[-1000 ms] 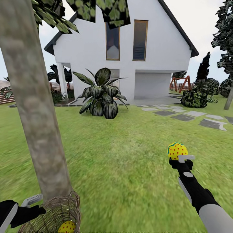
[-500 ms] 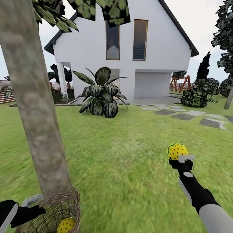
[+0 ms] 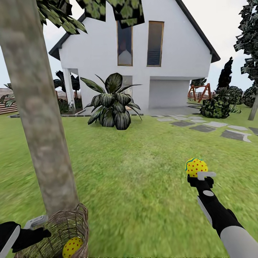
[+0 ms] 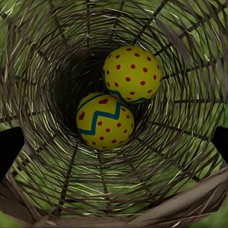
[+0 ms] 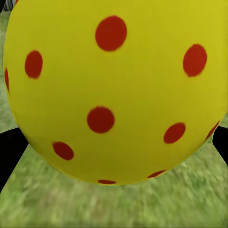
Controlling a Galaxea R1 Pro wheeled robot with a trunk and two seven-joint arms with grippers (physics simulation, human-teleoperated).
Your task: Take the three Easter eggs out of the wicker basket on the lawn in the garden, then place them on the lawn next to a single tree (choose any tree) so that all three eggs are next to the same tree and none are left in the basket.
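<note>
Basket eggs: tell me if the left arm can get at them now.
Probably yes. The left gripper sits at the basket rim, looking straight down on two eggs, nothing covering them.

The wicker basket (image 3: 68, 233) sat on the lawn (image 3: 136, 186) at the tree (image 3: 39, 118) foot, at seven o'clock, two eggs (image 4: 105, 120) inside it touching. A third egg (image 3: 196, 167) was at four o'clock, the house (image 3: 143, 57) at twelve.

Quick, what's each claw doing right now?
Left claw: open, empty, at the brown wicker basket.
Right claw: shut on a yellow red-dotted egg.
</note>
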